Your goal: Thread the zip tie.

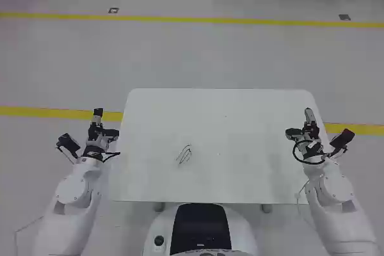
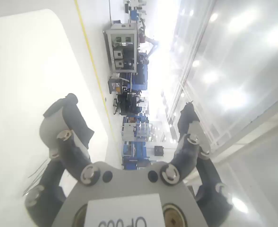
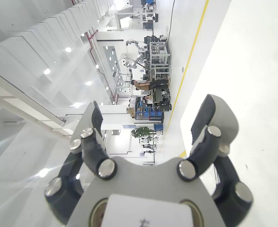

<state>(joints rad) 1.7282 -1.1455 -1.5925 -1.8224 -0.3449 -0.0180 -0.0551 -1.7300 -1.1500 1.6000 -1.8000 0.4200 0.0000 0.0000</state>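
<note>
**Zip tie position relative to both claws**

**Location of the workpiece.** The zip tie (image 1: 184, 155) lies flat on the white tabletop (image 1: 243, 115). In the top view it sits left of the tabletop's centre and nearer the lower edge than the upper. It reads as a faint cluster of thin lines, and it cannot be told whether this is one tie or several. Its long axis runs diagonally, from lower left to upper right of the frame. Head end and tail end cannot be distinguished.

**State of the claws.** The left claw (image 1: 97, 116) hangs at the left of the frame, just outside the tabletop's left edge. The right claw (image 1: 309, 116) hangs at the right of the frame, at the tabletop's right edge. Both wrist views show the jaws spread wide, released and grasping nothing.

**Governing relation.** The zip tie lies below and to the right of the left claw, and below and to the left of the right claw. It is well apart from both, but the left claw is the nearer. The first approach is therefore likely to fall to the left arm. Its jaws would probably have to close across the diagonal axis, not along it.
</note>
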